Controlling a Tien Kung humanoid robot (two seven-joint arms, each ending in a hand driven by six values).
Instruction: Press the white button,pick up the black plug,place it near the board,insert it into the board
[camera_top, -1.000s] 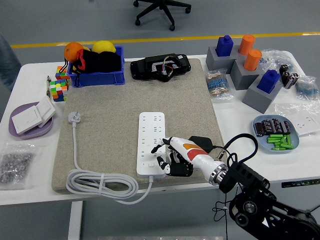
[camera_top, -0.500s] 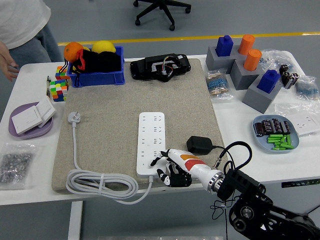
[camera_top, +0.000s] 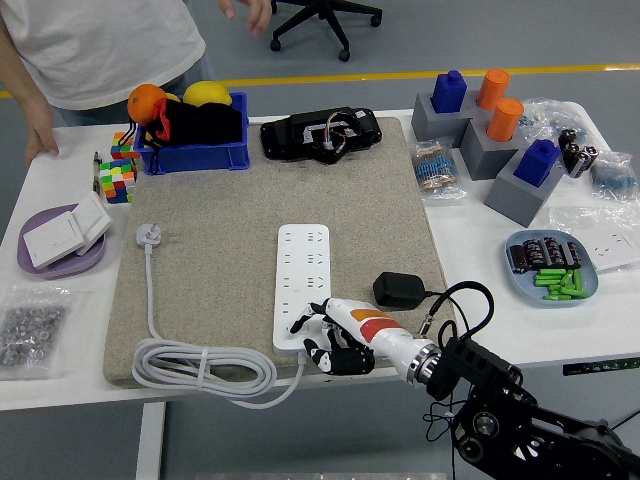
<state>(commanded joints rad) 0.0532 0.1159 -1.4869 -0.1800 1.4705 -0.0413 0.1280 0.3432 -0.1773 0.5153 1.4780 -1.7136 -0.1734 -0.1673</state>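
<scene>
**Head view: right hand at the strip's near end**

You see the right hand (camera_top: 335, 340) with fingers (camera_top: 308, 322) partly curled, gripping nothing, tips over the near end of the white power strip (camera_top: 301, 285). Whether they touch the white button is hard to make out. The black plug (camera_top: 399, 290) lies just right of the strip (cable looping toward the wrist). Both rest on the grey mat (camera_top: 240, 215) covering the white table (camera_top: 500, 330). At the far side a person's hand (camera_top: 40, 140) rests on the table corner.

Open mat (camera_top: 220, 250) left of the board (camera_top: 301, 285); black plug (camera_top: 399, 290) crowds its right.
</scene>
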